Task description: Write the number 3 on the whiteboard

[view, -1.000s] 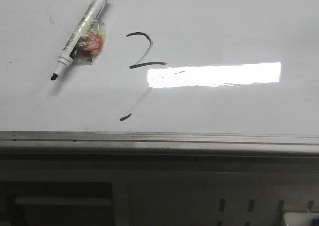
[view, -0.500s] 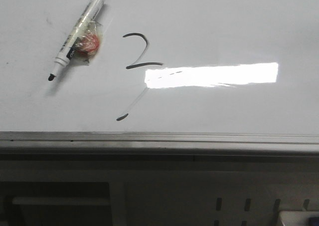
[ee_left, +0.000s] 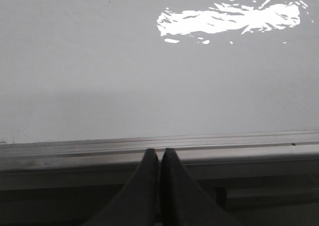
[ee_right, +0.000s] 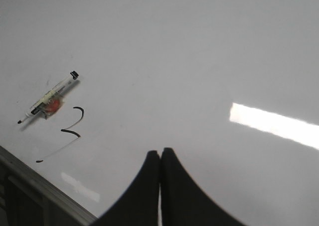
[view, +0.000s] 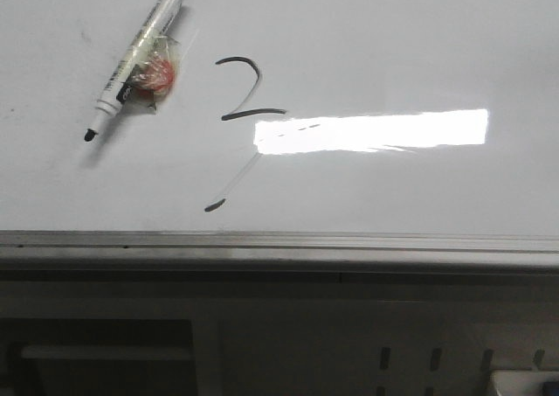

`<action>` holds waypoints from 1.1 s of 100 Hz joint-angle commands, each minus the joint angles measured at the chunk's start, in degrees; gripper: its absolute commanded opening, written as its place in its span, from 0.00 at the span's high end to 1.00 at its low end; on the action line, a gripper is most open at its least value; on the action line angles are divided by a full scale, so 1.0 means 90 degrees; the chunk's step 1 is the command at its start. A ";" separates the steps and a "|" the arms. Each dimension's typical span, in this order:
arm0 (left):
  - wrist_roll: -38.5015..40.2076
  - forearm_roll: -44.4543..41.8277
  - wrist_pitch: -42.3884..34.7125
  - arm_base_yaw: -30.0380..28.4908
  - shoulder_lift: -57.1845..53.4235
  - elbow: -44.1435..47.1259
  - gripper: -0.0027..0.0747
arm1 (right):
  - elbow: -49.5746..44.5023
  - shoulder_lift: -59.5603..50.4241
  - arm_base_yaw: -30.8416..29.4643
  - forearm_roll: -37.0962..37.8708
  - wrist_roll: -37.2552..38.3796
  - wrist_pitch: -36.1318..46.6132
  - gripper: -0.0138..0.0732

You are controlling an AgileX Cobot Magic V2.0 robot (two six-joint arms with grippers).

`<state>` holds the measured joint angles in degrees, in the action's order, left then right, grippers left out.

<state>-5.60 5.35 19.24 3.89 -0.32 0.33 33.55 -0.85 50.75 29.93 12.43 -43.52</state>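
Observation:
The number 3 (view: pixel 244 116) is drawn in thin dark marker on the whiteboard (view: pixel 393 46), with a curved top, a short middle bar and a faint diagonal tail ending in a dark tick. It also shows in the right wrist view (ee_right: pixel 70 131). A white marker (view: pixel 138 55) with a black tip lies on the board left of it, a red-and-clear lump taped to it; it shows in the right wrist view too (ee_right: pixel 48 104). My right gripper (ee_right: pixel 160 152) is shut and empty above the board. My left gripper (ee_left: pixel 159 151) is shut and empty at the grey edge rail (ee_left: pixel 75 151).
The grey metal rail (view: pixel 279 246) runs along the board's near edge, with a dark grey frame and slots below it. A bright rectangular light reflection (view: pixel 371 131) lies right of the drawn figure.
The front view has shifted slightly, so the marker and the drawn figure sit a few pixels further left than a second ago. Nothing on the board has moved since half a second ago.

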 commanded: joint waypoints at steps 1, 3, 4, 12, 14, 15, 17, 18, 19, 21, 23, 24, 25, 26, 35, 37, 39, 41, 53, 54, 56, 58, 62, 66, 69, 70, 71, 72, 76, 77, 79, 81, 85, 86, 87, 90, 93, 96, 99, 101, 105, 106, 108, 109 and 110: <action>0.0043 0.0100 -0.0337 0.0002 -0.0156 0.0202 0.99 | -0.0131 -0.0011 0.0127 0.0541 -0.0008 0.0298 0.92; 0.0043 0.0100 -0.0337 0.0002 -0.0156 0.0202 0.99 | -0.0206 -0.0011 0.0127 0.0579 -0.0008 0.0334 0.92; 0.0043 0.0100 -0.0337 0.0002 -0.0156 0.0202 0.99 | -0.0283 -0.0011 0.0127 0.0593 -0.0008 0.0346 0.92; 0.0043 0.0100 -0.0337 0.0002 -0.0156 0.0202 0.99 | -0.0773 -0.0011 0.0127 0.0592 -0.0008 0.0675 0.92; 0.0043 0.0100 -0.0337 0.0002 -0.0156 0.0202 0.99 | -0.0916 -0.0011 0.0127 0.0592 -0.0008 0.0826 0.92; 0.0043 0.0100 -0.0337 0.0002 -0.0156 0.0202 0.99 | -0.1012 -0.0011 0.0127 0.0592 -0.0008 0.0885 0.92; 0.0043 0.0100 -0.0337 0.0002 -0.0156 0.0202 0.99 | -0.1108 -0.0011 0.0112 0.0592 -0.0008 0.1077 0.92; 0.0043 0.0100 -0.0337 0.0002 -0.0156 0.0202 0.99 | -0.1202 -0.0011 0.0100 0.0592 -0.0008 0.1147 0.92; 0.0043 0.0100 -0.0337 0.0002 -0.0156 0.0202 0.99 | -0.1248 -0.0011 0.0086 0.0592 -0.0008 0.1298 0.92; 0.0043 0.0100 -0.0337 0.0002 -0.0156 0.0202 0.99 | -0.1382 0.0001 0.0057 0.0592 -0.0008 0.1547 0.92; 0.0043 0.0100 -0.0337 0.0002 -0.0156 0.0202 0.99 | -0.1514 0.0001 0.0018 0.0592 -0.0008 0.1823 0.92; 0.0043 0.0100 -0.0337 0.0002 -0.0156 0.0202 0.99 | -0.1557 0.0001 0.0002 0.0592 -0.0008 0.1918 0.92; 0.0043 0.0100 -0.0337 0.0002 -0.0156 0.0202 0.99 | -0.1644 0.0001 -0.0016 0.0578 -0.0008 0.2016 0.92; 0.0043 0.0100 -0.0337 0.0002 -0.0156 0.0202 0.99 | -0.1688 0.0001 -0.0056 0.0578 -0.0008 0.2214 0.92; 0.0043 0.0100 -0.0337 0.0002 -0.0156 0.0202 0.99 | -0.2134 0.0208 -0.0543 0.0117 -0.0008 0.3185 0.92; 0.0043 0.0100 -0.0337 0.0002 -0.0156 0.0202 0.99 | -0.2199 0.0287 -0.0706 -0.0141 -0.0008 0.3281 0.92; 0.0043 0.0100 -0.0337 0.0002 -0.0156 0.0202 0.99 | -0.2259 0.0372 -0.0823 -0.0404 -0.0008 0.3333 0.92; 0.0043 0.0100 -0.0337 0.0002 -0.0156 0.0202 0.99 | -0.2312 0.0460 -0.1009 -0.0646 -0.0008 0.3412 0.92; 0.0043 0.0100 -0.0337 0.0002 -0.0156 0.0202 0.99 | -0.2598 0.0925 -0.2133 -0.1384 -0.0008 0.4004 0.92; 0.0043 0.0100 -0.0337 0.0002 -0.0156 0.0202 0.99 | -0.2616 0.0945 -0.2265 -0.1415 -0.0008 0.4074 0.92; 0.0043 0.0100 -0.0337 0.0002 -0.0156 0.0202 0.99 | -0.2675 0.1000 -0.2462 -0.1488 -0.0008 0.4164 0.92; 0.0043 0.0100 -0.0337 0.0002 -0.0156 0.0202 0.99 | -0.2741 0.1033 -0.2656 -0.1535 -0.0008 0.4244 0.92; 0.0043 0.0100 -0.0337 0.0002 -0.0156 0.0202 0.99 | -0.2898 0.1064 -0.2967 -0.1580 -0.0008 0.4323 0.92; 0.0043 0.0100 -0.0337 0.0002 -0.0156 0.0202 0.99 | -0.3047 0.1064 -0.3312 -0.1598 -0.0008 0.4366 0.92; 0.0043 0.0100 -0.0337 0.0002 -0.0156 0.0202 0.99 | -0.3212 0.1064 -0.3517 -0.1625 -0.0008 0.4389 0.92; 0.0043 0.0100 -0.0337 0.0002 -0.0156 0.0202 0.99 | -0.3247 0.1052 -0.3615 -0.1625 -0.0008 0.4402 0.92; 0.0043 0.0100 -0.0337 0.0002 -0.0156 0.0202 0.99 | -0.3315 0.1052 -0.3662 -0.1640 -0.0008 0.4402 0.92; 0.0043 0.0100 -0.0337 0.0002 -0.0156 0.0202 0.99 | -0.3351 0.1052 -0.3754 -0.1653 -0.0008 0.4402 0.92; 0.0043 0.0100 -0.0337 0.0002 -0.0156 0.0202 0.99 | -0.3548 0.1021 -0.3962 -0.1779 -0.0008 0.4402 0.92; 0.0043 0.0100 -0.0337 0.0002 -0.0156 0.0202 0.99 | -0.3579 0.1019 -0.4037 -0.1805 -0.0008 0.4391 0.92; 0.0043 0.0100 -0.0337 0.0002 -0.0156 0.0202 0.99 | -0.3667 0.0986 -0.4138 -0.1891 -0.0008 0.4391 0.92; 0.0043 0.0100 -0.0337 0.0002 -0.0156 0.0202 0.99 | -0.3747 0.0950 -0.4197 -0.1991 -0.0008 0.4391 0.92; 0.0043 0.0100 -0.0337 0.0002 -0.0156 0.0202 0.99 | -0.3884 0.0867 -0.4340 -0.2120 -0.0008 0.4327 0.92; 0.0043 0.0100 -0.0337 0.0002 -0.0156 0.0202 0.99 | -0.3904 0.0825 -0.4375 -0.2141 -0.0008 0.4299 0.92; 0.0043 0.0100 -0.0337 0.0002 -0.0156 0.0202 0.99 | -0.3925 0.0802 -0.4391 -0.2141 -0.0008 0.4283 0.92; 0.0043 0.0100 -0.0337 0.0002 -0.0156 0.0202 0.99 | -0.3957 0.0670 -0.4441 -0.2141 -0.0008 0.4130 0.92; 0.0043 0.0100 -0.0337 0.0002 -0.0156 0.0202 0.99 | -0.3942 0.0551 -0.4472 -0.2141 -0.0008 0.3779 0.92; 0.0043 0.0100 -0.0337 0.0002 -0.0156 0.0202 0.99 | -0.3942 0.0435 -0.4475 -0.2141 -0.0008 0.3612 0.92; 0.0043 0.0100 -0.0337 0.0002 -0.0156 0.0202 0.99 | -0.3942 0.0303 -0.4475 -0.2141 -0.0008 0.3399 0.92; 0.0043 0.0100 -0.0337 0.0002 -0.0156 0.0202 0.99 | -0.3942 0.0201 -0.4475 -0.2141 -0.0008 0.3257 0.92; 0.0043 0.0100 -0.0337 0.0002 -0.0156 0.0202 0.99 | -0.3942 -0.0017 -0.4475 -0.2141 -0.0008 0.2951 0.92; 0.0043 0.0100 -0.0337 0.0002 -0.0156 0.0202 0.99 | -0.3942 -0.0053 -0.4475 -0.2141 -0.0008 0.2898 0.92; 0.0043 0.0100 -0.0337 0.0002 -0.0156 0.0202 0.99 | -0.3942 -0.0101 -0.4485 -0.2141 -0.0008 0.2783 0.92; 0.0043 0.0100 -0.0350 0.0002 -0.0156 0.0202 0.99 | -0.3942 -0.0066 -0.4485 -0.2141 -0.0008 0.2782 0.92; 0.0043 0.0100 -0.0349 0.0002 -0.0156 0.0202 0.99 | -0.3942 -0.0065 -0.4485 -0.2141 -0.0008 0.2801 0.92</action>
<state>-5.60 5.56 19.24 3.89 -0.32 0.33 -0.66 0.09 10.77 10.63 12.50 -18.30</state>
